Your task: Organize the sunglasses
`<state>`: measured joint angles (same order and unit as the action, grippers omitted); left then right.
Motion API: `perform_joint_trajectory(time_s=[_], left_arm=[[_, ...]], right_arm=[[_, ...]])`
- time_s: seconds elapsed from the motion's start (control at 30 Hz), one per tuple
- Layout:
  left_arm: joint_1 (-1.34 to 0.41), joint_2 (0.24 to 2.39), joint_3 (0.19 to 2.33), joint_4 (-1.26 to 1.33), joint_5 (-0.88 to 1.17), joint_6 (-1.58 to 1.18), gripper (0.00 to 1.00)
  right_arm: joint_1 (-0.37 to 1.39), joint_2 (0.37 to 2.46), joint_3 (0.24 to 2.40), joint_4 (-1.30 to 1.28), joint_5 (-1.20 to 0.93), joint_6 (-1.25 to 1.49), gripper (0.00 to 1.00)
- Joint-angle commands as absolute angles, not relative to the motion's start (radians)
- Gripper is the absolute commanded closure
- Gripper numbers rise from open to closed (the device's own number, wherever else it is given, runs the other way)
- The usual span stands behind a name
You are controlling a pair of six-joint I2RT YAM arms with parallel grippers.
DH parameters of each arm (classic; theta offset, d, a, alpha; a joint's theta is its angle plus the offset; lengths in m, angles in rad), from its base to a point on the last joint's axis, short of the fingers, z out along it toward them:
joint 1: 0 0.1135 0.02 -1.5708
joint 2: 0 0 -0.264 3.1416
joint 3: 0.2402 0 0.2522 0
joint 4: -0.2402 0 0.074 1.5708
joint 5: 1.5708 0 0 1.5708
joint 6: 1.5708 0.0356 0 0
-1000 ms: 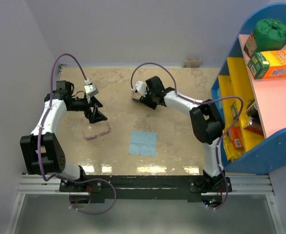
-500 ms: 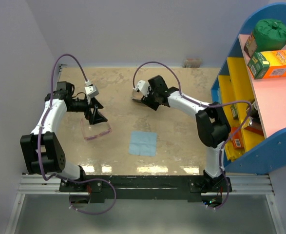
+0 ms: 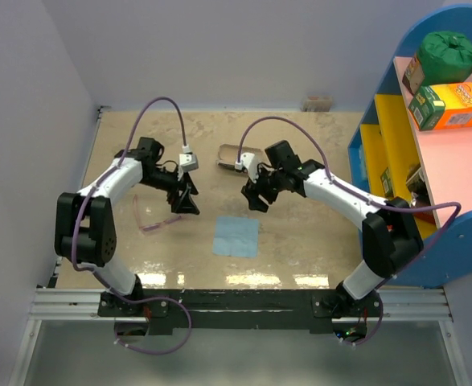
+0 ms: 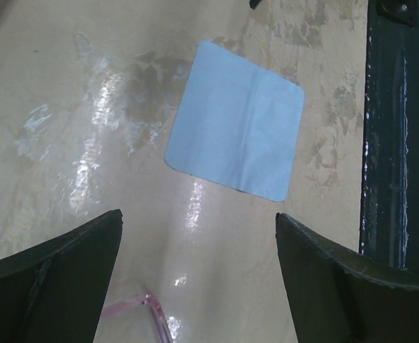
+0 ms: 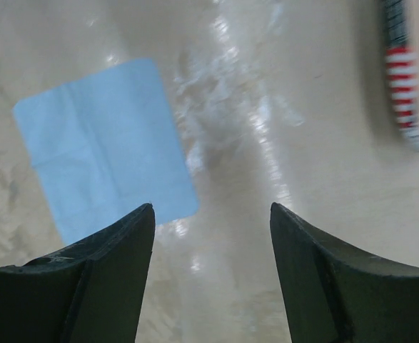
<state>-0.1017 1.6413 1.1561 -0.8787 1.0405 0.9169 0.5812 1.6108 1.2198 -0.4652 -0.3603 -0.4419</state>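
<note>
From above, my left tool (image 3: 185, 199) is hanging over the bench (image 3: 300, 241) with its jaws spread and nothing between them. The sunglasses (image 3: 155, 223) are lying flat on the bench just beside it, on its left and a little nearer the bases. My right tool (image 3: 256, 195) is hovering near the middle, likewise released and carrying nothing. The cloth (image 3: 236, 236) is lying between the two tools, towards the near edge, apart from the sunglasses. The case (image 3: 232, 153) is resting beyond my right tool, partly hidden by the arm. A shelf (image 3: 396, 145) is standing at the right side. Through my left wrist camera, my left tool (image 4: 198, 218) is gaping wide over bare bench (image 4: 52, 107); the cloth (image 4: 234, 139) is showing ahead, and a pink piece of the sunglasses (image 4: 150, 309) is peeking in at the bottom edge, between the fingers (image 4: 45, 279) but not touching them. A dark rail (image 4: 384, 143) is running down the right. Through my right wrist camera, my right tool (image 5: 210, 209) is standing open and empty, the cloth (image 5: 105, 143) is lying ahead to the left, and the case (image 5: 407, 93) is showing at the upper right edge.
</note>
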Motion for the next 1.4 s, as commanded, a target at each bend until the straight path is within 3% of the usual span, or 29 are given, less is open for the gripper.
perform_joint_trajectory(time_s=[0.0,0.27,0.83,1.37], left_arm=[[-0.182,1.702,1.158,-0.796,1.032,0.882,0.1],[-0.285,1.804,1.166,-0.735,0.983,0.802,0.21],[-0.38,1.879,1.169,-0.686,0.896,0.726,0.36],[-0.382,1.885,1.154,-0.606,0.864,0.663,0.41]], right_arm=[[0.551,1.623,1.144,-0.526,-0.602,-0.43,0.34],[0.472,1.729,1.124,-0.491,-0.676,-0.41,0.4],[0.474,1.859,1.111,-0.474,-0.689,-0.402,0.55],[0.494,1.905,1.115,-0.466,-0.673,-0.385,0.68]])
